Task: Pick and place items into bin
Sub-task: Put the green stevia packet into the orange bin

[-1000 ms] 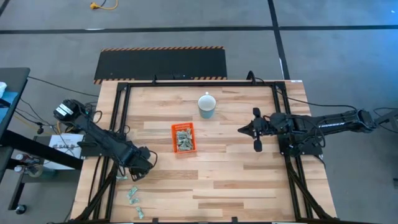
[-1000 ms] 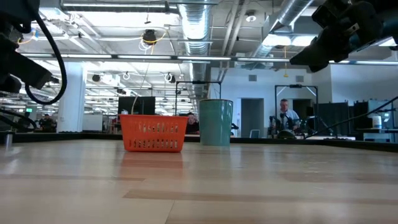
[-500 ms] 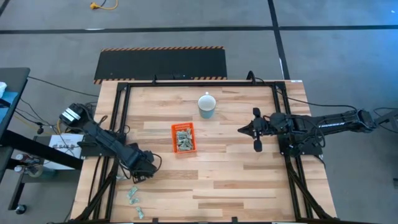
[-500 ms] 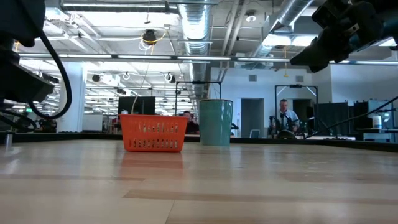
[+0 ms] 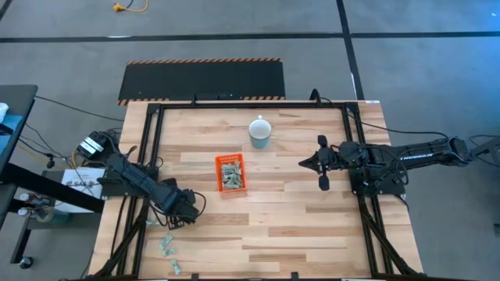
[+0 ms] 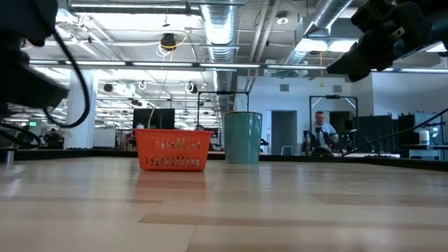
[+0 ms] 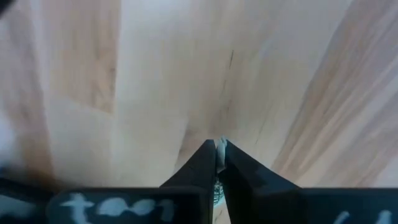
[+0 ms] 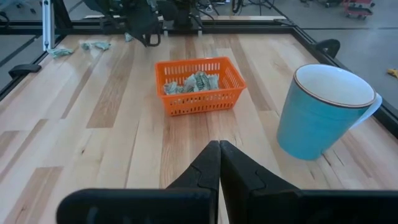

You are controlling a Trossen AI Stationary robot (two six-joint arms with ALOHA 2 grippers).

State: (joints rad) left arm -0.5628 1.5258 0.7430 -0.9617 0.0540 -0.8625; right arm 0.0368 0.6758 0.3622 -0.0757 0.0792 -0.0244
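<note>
A few loose pale green-and-white crinkled wrapped items (image 5: pixel 167 247) lay near table's 7 o'clock edge. Left gripper (image 7: pixel 218 148) pinched together on one item there. Small orange plastic bin (image 5: pixel 231 172) centre, items inside. Right gripper (image 8: pixel 219 148) closed, empty, 3 o'clock; bare wood between.

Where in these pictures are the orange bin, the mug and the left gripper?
orange bin (image 5: pixel 219 162): high view, its rim's far-left corner.
mug (image 8: pixel 317 115): right wrist view, its blue outer wall.
left gripper (image 7: pixel 219 149): left wrist view, between its shut fingertips.
</note>
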